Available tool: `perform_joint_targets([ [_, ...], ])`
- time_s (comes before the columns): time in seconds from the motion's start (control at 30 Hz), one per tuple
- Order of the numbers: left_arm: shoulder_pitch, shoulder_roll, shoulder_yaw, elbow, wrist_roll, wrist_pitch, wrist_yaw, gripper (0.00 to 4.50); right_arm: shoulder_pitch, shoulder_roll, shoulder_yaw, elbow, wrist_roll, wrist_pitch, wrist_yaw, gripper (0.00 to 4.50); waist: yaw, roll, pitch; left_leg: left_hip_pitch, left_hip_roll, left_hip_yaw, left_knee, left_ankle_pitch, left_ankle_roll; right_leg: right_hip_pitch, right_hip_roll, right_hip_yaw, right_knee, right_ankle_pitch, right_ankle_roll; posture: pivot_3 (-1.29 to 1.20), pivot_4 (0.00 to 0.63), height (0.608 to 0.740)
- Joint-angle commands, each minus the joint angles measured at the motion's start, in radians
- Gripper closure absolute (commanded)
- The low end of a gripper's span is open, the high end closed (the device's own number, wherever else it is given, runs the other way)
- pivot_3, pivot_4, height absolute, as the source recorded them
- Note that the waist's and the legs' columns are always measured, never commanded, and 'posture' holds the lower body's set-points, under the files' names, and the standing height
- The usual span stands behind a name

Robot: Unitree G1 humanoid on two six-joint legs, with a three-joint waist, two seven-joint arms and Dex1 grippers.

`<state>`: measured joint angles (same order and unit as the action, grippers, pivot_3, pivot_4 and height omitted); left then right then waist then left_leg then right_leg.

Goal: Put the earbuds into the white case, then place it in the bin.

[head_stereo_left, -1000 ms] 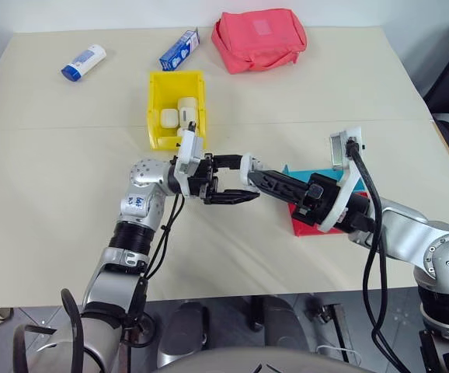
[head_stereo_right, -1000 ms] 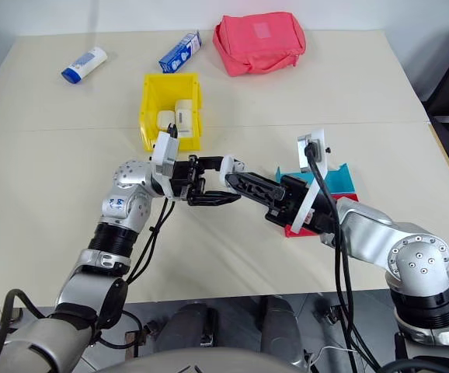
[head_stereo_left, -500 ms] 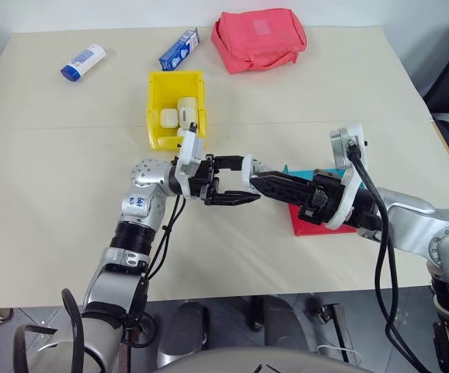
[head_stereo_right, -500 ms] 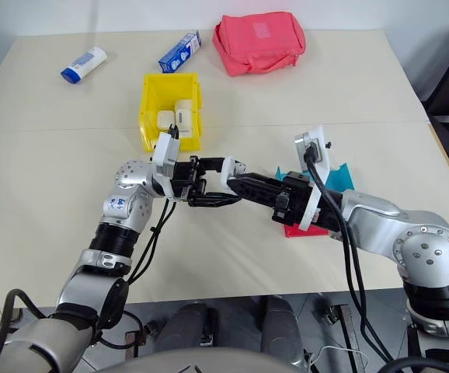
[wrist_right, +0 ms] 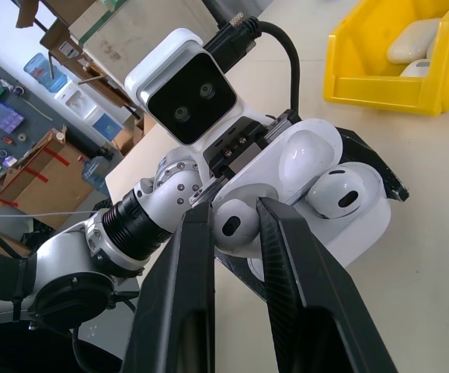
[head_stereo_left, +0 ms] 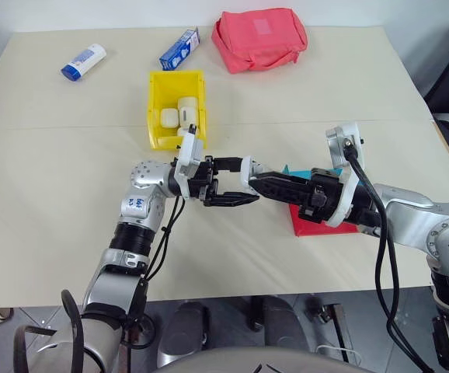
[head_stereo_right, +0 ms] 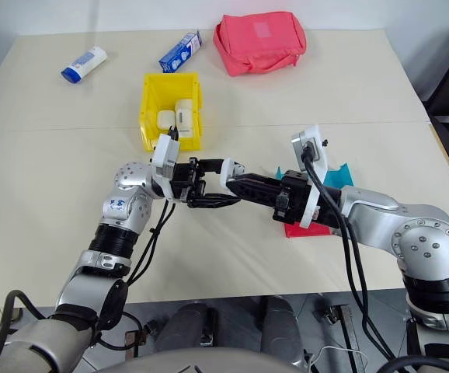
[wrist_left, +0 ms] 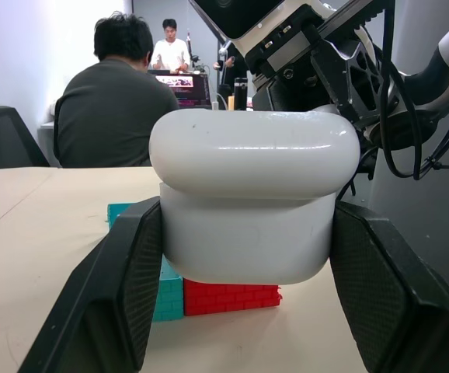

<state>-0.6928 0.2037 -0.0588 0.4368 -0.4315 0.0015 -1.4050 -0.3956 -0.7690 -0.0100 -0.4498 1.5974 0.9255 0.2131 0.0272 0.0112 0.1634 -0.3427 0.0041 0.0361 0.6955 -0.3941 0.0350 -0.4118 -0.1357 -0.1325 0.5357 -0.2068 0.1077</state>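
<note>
My left gripper (head_stereo_left: 234, 182) is shut on the white case (wrist_left: 252, 210), holding it above the table with its lid flipped open. In the right wrist view one earbud (wrist_right: 337, 194) sits in a well of the case (wrist_right: 356, 233). The well beside it is empty. A second earbud (wrist_right: 236, 229) is pinched by my right gripper (wrist_right: 236, 221), which is shut on it at the edge of the case. In the head views the right gripper (head_stereo_left: 257, 180) meets the left one tip to tip. The yellow bin (head_stereo_left: 154, 101) stands behind the left gripper.
The bin holds other white cases (head_stereo_left: 179, 110). A pink pouch (head_stereo_left: 259, 39), a blue-and-white box (head_stereo_left: 179, 49) and a white tube with a blue cap (head_stereo_left: 83, 62) lie at the back. Red (head_stereo_left: 318, 221) and teal (head_stereo_right: 337, 177) trays sit under my right forearm. People (wrist_left: 116, 109) sit beyond the table.
My right wrist has rolled a little while its fingers stay at the case. The left arm and the case have not moved.
</note>
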Motion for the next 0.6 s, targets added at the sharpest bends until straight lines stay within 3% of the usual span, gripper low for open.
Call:
perform_joint_targets([
  [0.03,-0.027,-0.012,0.032,-0.096,-0.076,-0.012,-0.029,1.71,0.032,-0.007,0.002,0.023,-0.061,0.033,-0.055,4.04,0.000,0.000,0.000,0.000,0.000,0.000,0.000,0.000,0.000,0.000,0.000,0.000,0.000,0.000,0.000,0.00,0.150,0.740],
  [0.6,0.015,-0.004,0.035,-0.155,-0.095,-0.026,-0.069,1.71,0.053,0.016,-0.020,0.016,-0.023,0.027,-0.086,4.04,0.000,0.000,0.000,0.000,0.000,0.000,0.000,0.000,0.000,0.000,-0.001,0.001,-0.001,0.000,0.000,0.00,0.150,0.740],
])
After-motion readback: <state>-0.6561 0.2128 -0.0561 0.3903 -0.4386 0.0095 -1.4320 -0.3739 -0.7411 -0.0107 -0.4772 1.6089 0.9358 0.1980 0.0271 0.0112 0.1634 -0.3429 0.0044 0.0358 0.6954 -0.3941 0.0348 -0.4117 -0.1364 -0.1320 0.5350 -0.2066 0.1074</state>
